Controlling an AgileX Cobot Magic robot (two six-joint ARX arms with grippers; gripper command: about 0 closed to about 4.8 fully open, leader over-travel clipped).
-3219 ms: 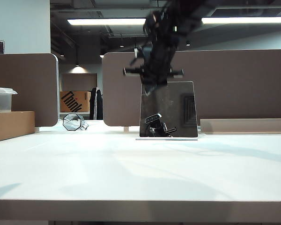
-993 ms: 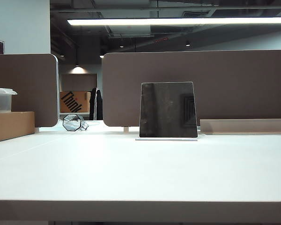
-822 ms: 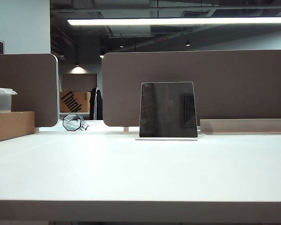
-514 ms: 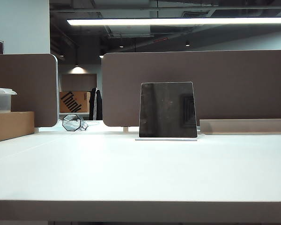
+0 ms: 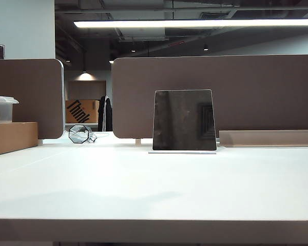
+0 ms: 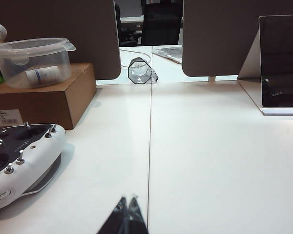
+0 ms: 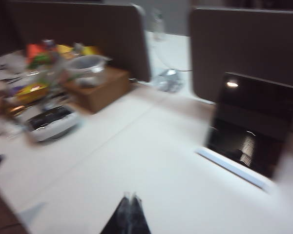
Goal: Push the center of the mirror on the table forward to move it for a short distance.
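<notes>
Glossy dark mirror (image 5: 184, 120), both pincers (image 6: 127, 207) (image 7: 130, 202) closed, apart.

Exterior camera low at table (image 5: 154, 195) edge, facing mirror (image 5: 185, 120); both wrist cameras higher, sharing that mirror.

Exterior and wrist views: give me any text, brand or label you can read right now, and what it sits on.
"Think", large black letters running sideways on the cardboard carton behind the partitions.
White sticker on the brown box: print too small to read.
Label on the small bottle inside the plastic container: unreadable.
Mirror: no text.
Left gripper and right gripper, both shut: no markings visible.
</notes>
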